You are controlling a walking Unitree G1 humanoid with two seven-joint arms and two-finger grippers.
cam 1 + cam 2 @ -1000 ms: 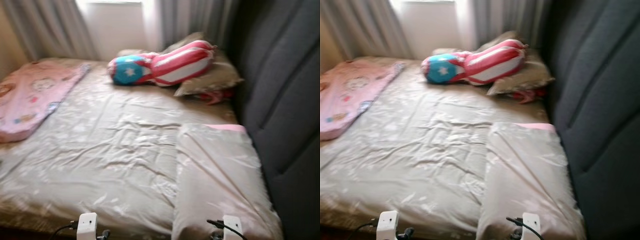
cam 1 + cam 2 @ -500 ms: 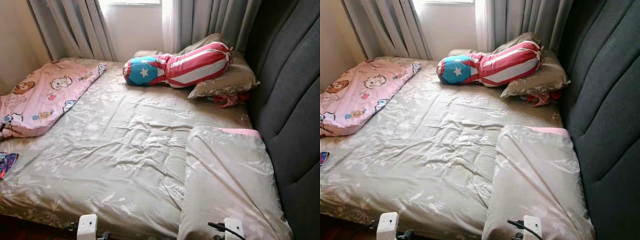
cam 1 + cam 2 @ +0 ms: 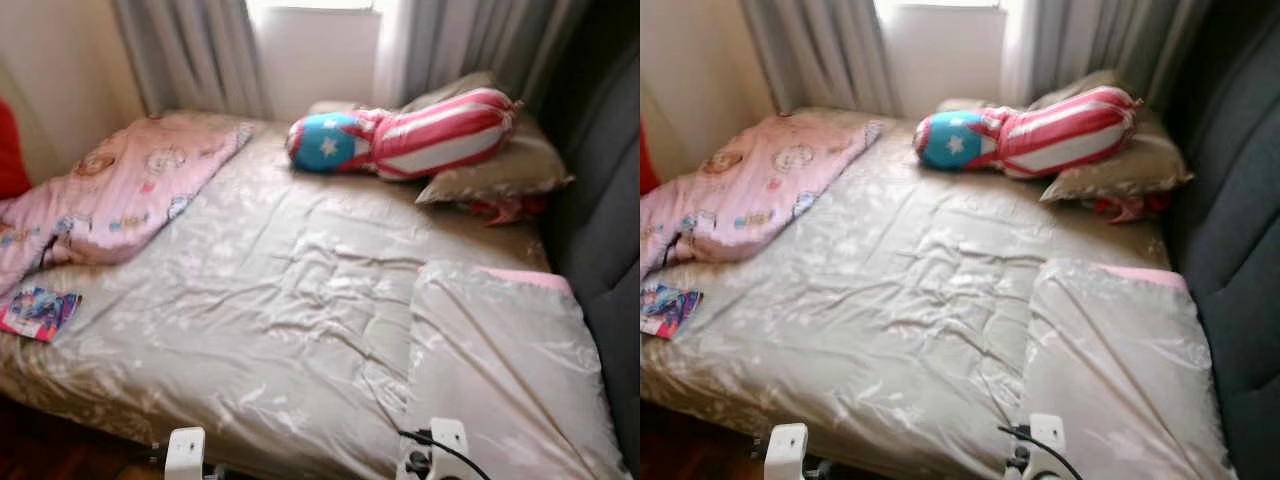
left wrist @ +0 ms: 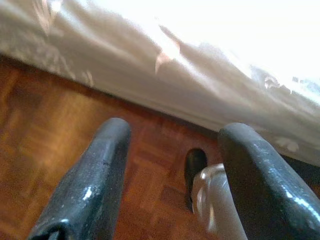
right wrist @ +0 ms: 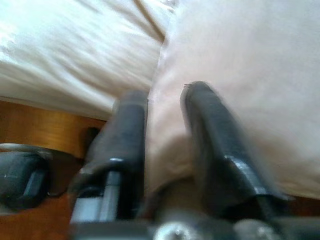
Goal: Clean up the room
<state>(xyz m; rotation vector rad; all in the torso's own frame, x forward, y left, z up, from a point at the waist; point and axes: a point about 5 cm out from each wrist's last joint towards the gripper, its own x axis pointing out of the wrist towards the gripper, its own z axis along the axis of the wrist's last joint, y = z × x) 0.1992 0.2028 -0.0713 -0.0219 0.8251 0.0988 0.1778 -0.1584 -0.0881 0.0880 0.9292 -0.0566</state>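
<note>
Grippers are hanging by the bed [image 3: 300, 320]: left gripper [image 4: 172, 170] spread wide, empty; right gripper [image 5: 162, 135] narrowly parted, empty. Picture book [image 3: 38, 312] is lying there, writing unreadable.

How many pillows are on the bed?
3 that I can see: the striped star pillow by the curtains, a beige pillow under it, and another beige pillow behind them. Something more may hide underneath.

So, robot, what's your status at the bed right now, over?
Left gripper open over wood floor at the bed's edge. Right gripper open, empty, above the folded beige blanket. Small colourful book and pink blanket lie on the bed.
</note>
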